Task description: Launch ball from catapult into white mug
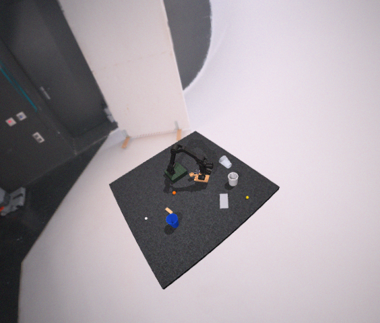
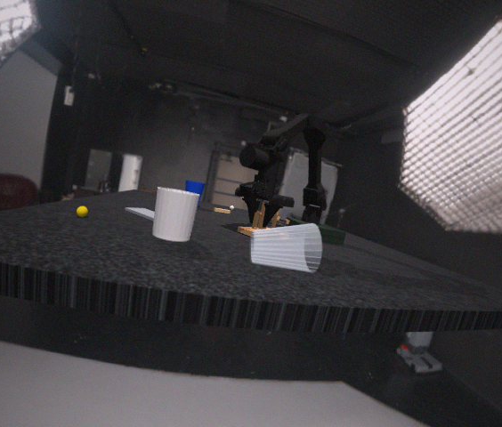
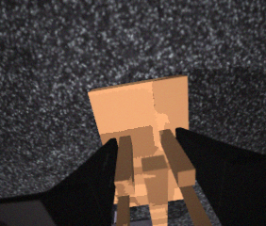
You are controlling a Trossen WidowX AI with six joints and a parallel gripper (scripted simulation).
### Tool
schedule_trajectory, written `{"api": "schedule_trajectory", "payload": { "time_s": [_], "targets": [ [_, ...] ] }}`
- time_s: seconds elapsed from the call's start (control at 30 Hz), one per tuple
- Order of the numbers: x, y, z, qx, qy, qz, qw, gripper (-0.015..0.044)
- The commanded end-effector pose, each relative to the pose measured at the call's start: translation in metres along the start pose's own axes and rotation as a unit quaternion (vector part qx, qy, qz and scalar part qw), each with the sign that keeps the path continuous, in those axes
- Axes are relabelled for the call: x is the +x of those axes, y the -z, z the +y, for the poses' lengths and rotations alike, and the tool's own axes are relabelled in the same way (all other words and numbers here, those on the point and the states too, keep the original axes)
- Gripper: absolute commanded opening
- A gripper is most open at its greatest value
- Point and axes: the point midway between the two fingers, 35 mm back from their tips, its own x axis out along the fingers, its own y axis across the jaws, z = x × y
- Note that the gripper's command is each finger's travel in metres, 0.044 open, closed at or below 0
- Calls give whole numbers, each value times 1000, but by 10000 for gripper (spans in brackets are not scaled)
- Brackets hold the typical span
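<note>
The wooden catapult point(image 1: 197, 180) point(image 2: 245, 230) point(image 3: 124, 105) stands on the dark table beside the arm's base. My gripper point(image 1: 202, 174) point(image 2: 260, 221) point(image 3: 146, 137) points down over it, shut on its two uprights, one finger outside each. The catapult's round cup end point(image 1: 191, 174) points towards the arm's base; I cannot tell whether it holds a ball. The white mug point(image 1: 232, 179) point(image 2: 174, 214) stands upright beyond the catapult's other end. An orange ball point(image 1: 174, 192), a white ball point(image 1: 145, 218) point(image 2: 231, 207) and a yellow ball point(image 1: 246, 197) point(image 2: 82, 211) lie on the table.
A translucent cup point(image 1: 225, 161) point(image 2: 279, 248) lies on its side near the mug. A grey slab point(image 1: 224, 200) point(image 2: 140, 212) lies flat. A blue cup point(image 1: 172, 221) point(image 2: 194, 189) stands by a small wooden block point(image 1: 168, 210) point(image 2: 222, 210). The arm stands on a green base point(image 1: 180, 172) point(image 2: 334, 236).
</note>
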Motion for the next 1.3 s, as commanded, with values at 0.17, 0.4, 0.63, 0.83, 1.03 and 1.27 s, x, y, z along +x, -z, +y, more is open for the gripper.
{"api": "schedule_trajectory", "payload": {
  "time_s": [0.17,0.4,0.63,0.83,1.03,1.27],
  "targets": [
    [-1,0,0,0,0,-1,1000,236],
    [-25,-3,0,0,0,-1,1000,420],
    [-101,0,1,0,0,-1,1000,440],
    [-93,2,1,1,2,-2,1000,440],
    [-59,2,1,1,2,-2,1000,440],
    [-48,3,1,1,2,-2,1000,440]
  ]
}}
